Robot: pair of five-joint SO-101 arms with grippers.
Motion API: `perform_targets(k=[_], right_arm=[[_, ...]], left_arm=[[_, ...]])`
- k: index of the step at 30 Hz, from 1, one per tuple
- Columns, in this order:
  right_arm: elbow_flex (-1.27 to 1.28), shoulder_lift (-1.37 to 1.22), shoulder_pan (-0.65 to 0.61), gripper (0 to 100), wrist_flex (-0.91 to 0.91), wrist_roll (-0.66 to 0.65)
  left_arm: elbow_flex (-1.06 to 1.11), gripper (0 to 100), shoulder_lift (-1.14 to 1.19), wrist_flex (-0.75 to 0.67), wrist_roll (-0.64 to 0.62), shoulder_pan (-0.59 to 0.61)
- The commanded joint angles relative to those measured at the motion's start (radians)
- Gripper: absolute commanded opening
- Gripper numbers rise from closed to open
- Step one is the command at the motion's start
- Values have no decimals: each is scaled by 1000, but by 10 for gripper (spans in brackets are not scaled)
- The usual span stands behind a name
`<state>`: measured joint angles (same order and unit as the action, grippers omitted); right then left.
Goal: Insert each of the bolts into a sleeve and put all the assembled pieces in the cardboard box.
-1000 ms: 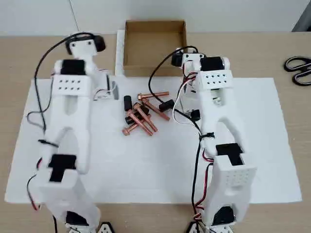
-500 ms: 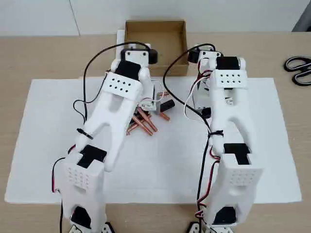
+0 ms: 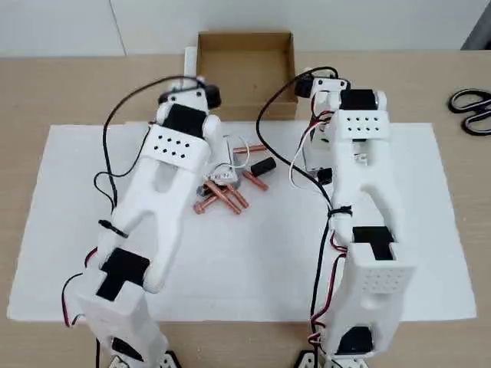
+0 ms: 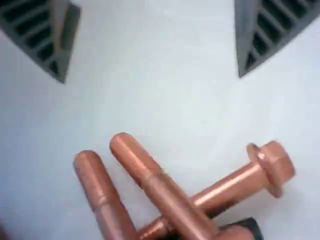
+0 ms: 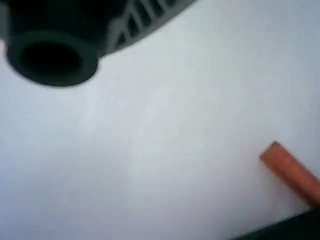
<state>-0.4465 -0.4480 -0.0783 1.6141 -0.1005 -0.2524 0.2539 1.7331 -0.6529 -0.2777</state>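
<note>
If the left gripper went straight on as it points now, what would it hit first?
Probably the bare white sheet: the left gripper is open above it, the copper bolts just off that line.

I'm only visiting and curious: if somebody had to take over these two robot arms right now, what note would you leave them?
Left gripper: open, holding nothing, above the bolt pile.
Right gripper: shut on a black sleeve, off to the side of the pile.
A loose sleeve lies beside the bolts on the white sheet.
Cardboard box: nothing in it.
Done: no bolt is in a sleeve, as far as can be seen.
Left: put every bolt in a sleeve, then put all the pieces in the box.
</note>
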Motion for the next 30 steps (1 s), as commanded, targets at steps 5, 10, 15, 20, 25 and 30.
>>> perform_targets(k=[5,10,15,20,25,30], right_arm=[[-9,21,4,5,-13,-8],[-9,1,4,5,-16,-11],[-11,1,2,5,-27,-11],[-11,1,2,5,-27,-12],[-11,2,2,5,-27,-12],[-11,2,2,5,-28,-12]], left_arm=[[4,207,54,-14,-77,9],[4,207,95,-46,-78,9],[4,207,103,-78,-78,11],[8,207,104,-121,-78,49],[10,206,104,-129,-78,80],[8,206,123,-130,-121,74]])
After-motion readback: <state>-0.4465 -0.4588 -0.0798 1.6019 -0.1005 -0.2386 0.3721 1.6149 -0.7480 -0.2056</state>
